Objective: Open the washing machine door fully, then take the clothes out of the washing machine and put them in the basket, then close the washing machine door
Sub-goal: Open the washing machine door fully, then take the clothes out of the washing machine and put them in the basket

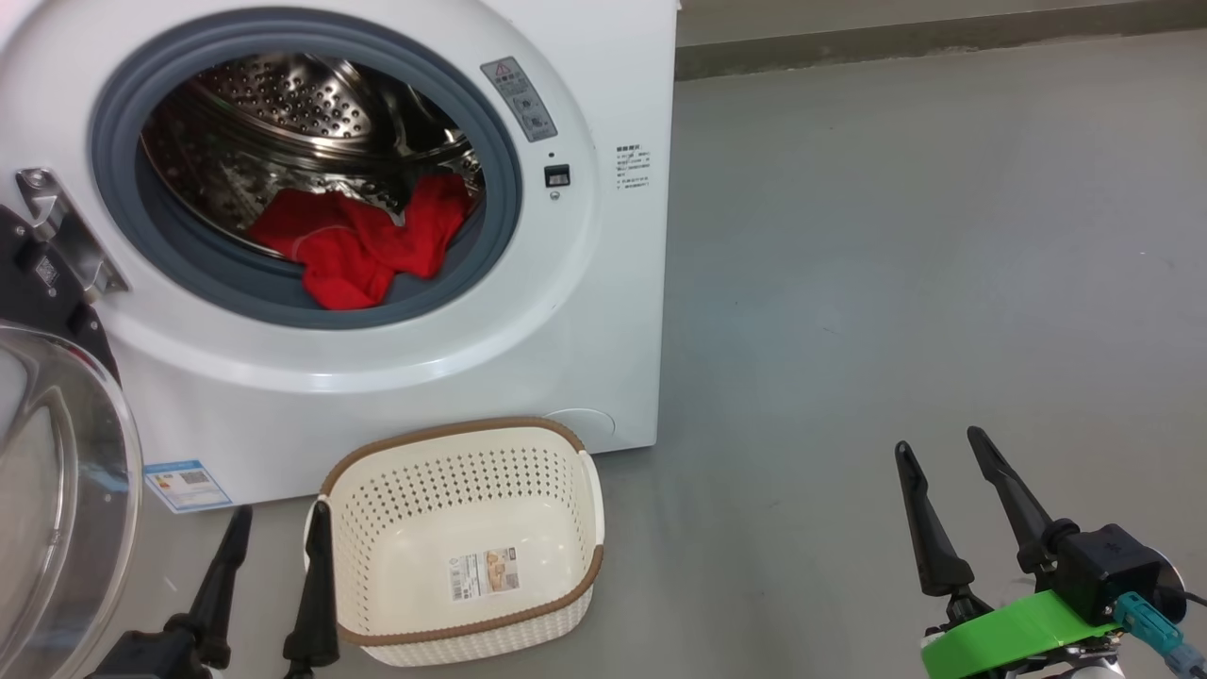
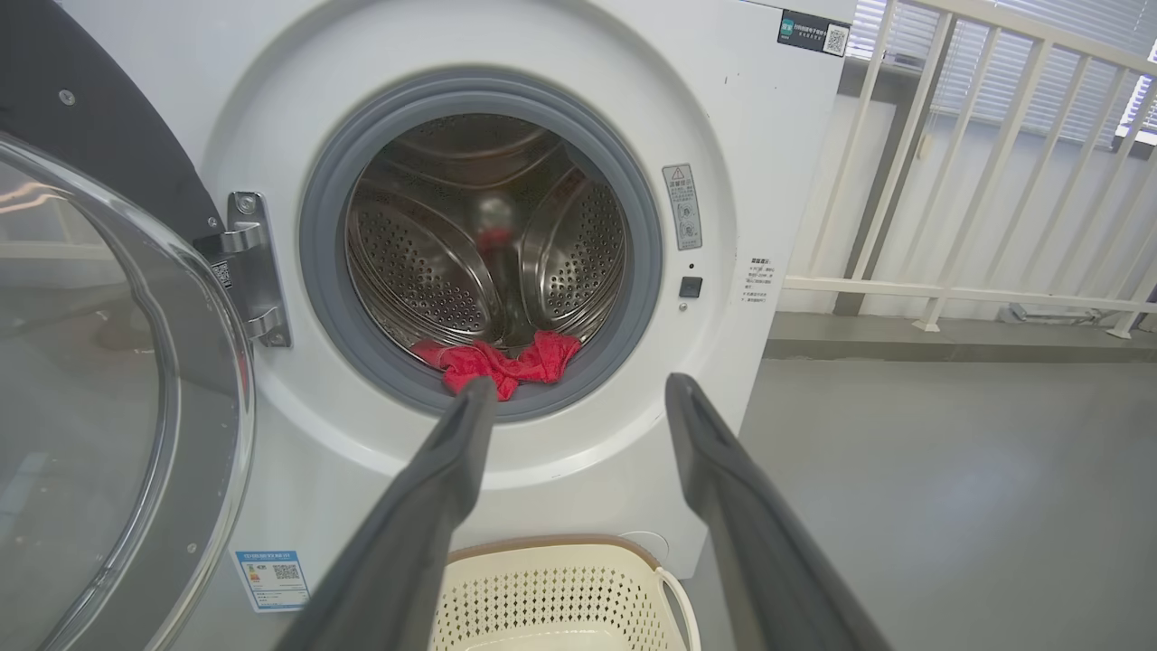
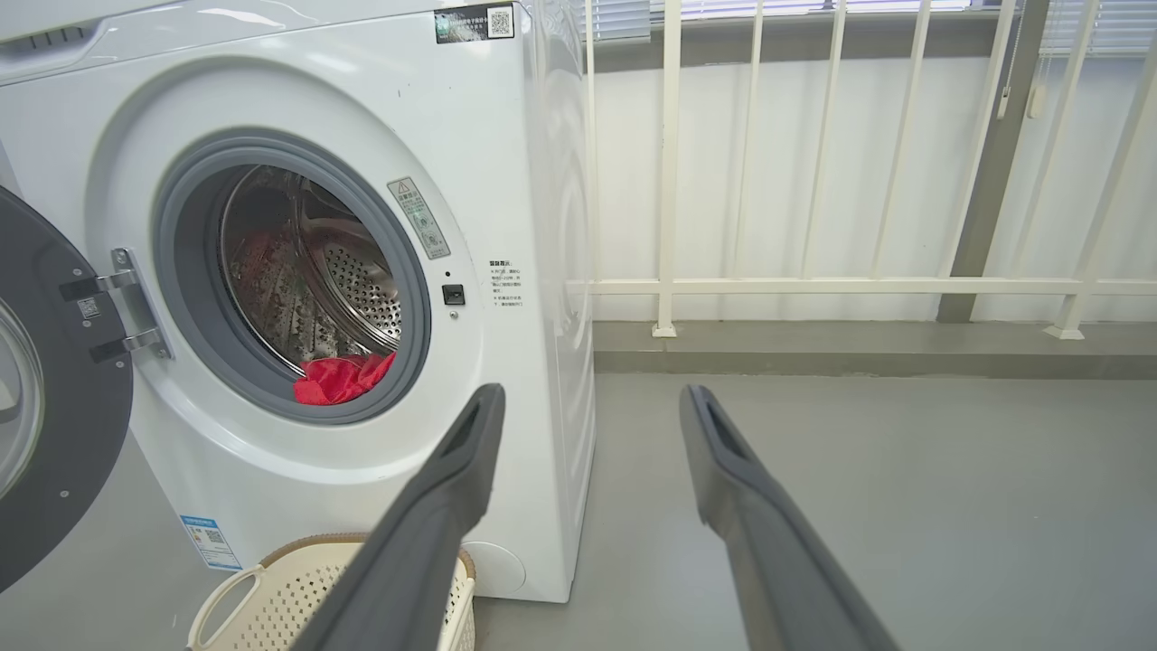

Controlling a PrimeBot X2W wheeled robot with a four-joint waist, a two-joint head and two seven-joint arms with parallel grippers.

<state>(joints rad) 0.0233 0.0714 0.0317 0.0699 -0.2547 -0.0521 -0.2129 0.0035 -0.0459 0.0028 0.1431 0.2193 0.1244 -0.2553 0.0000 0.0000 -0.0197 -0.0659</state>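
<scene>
Clothes (image 1: pixel 363 245) are lying bunched at the front edge of the drum (image 1: pixel 283 104), spilling onto the seal (image 1: pixel 203 278); judged soft, light, limp. Raised middle fold is offering the best hold. Left gripper (image 1: pixel 281 517) and right gripper (image 1: pixel 940 443) are standing spread, empty.

- The washing machine door (image 1: pixel 66 490) is cut off by the left and bottom edges of the head view.
- The top of the washing machine (image 1: pixel 613 283) is cut off by that view's upper edge.
- In the left wrist view the basket (image 2: pixel 560 597) is cut by the bottom edge and partly covered by a finger of the left tool (image 2: pixel 580 384); an edge of the clothes (image 2: pixel 515 362) is hidden behind its tip.
- The print on the warning label (image 1: pixel 520 98) and the blue label sticker (image 1: pixel 187 485) is too small to be read.
</scene>
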